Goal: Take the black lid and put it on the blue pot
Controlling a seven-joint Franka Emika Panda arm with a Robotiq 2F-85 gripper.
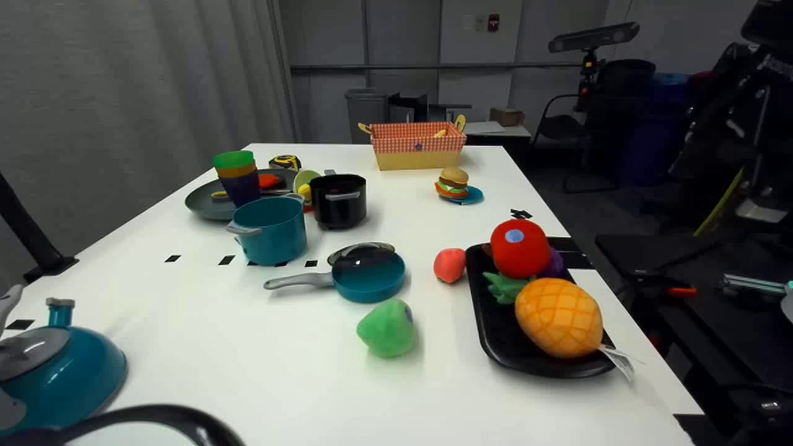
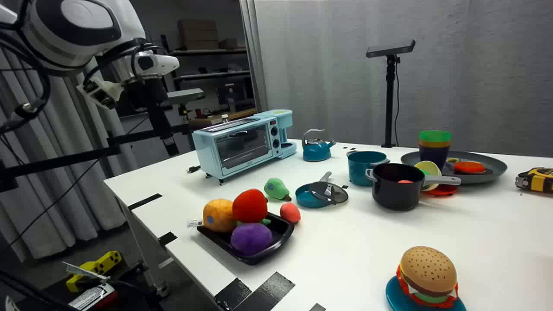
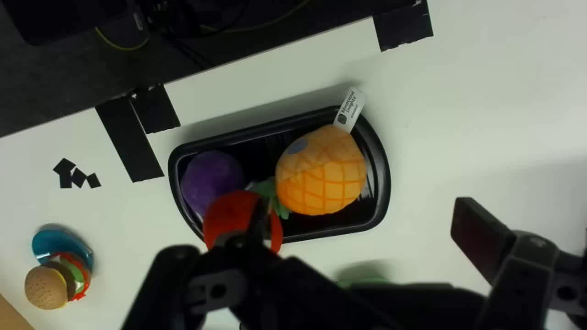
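Progress: none, as I judge it. Lid (image 1: pixel 362 259) not placed, not picked up; it lies tilted against the pan (image 1: pixel 370 285), overlapping its rim on the 12 o'clock side in an exterior view. Can't tell whether the low edge touches the desk (image 1: pixel 248 347) too. Blue pot (image 1: pixel 272 238) stands upright and uncovered, roughly 9 o'clock from the lid there, near but apart. Black pot (image 1: pixel 339 204) is just beside it at 2 o'clock (not the target, don't mix them up).

Jaws: spread wide, nothing held. In the wrist view one jaw is toward 7 o'clock, crossing in front of the red plush (image 3: pixel 227 215), the other toward 4, and the gap shows just the scene below, tray (image 3: pixel 383 176) included. Neither lid nor blue pot can be made out there. In an exterior view the arm (image 2: pixel 88 36) hangs high at about 10 o'clock from the lid, well apart, so the whole reach looks to be ahead.

Left, by my read: get over the lid, grasp it, lift clear of the pan, carry toward the blue pot, lower it level onto the rim, release, back off. Whether it seats well on that rim can't be judged from here.
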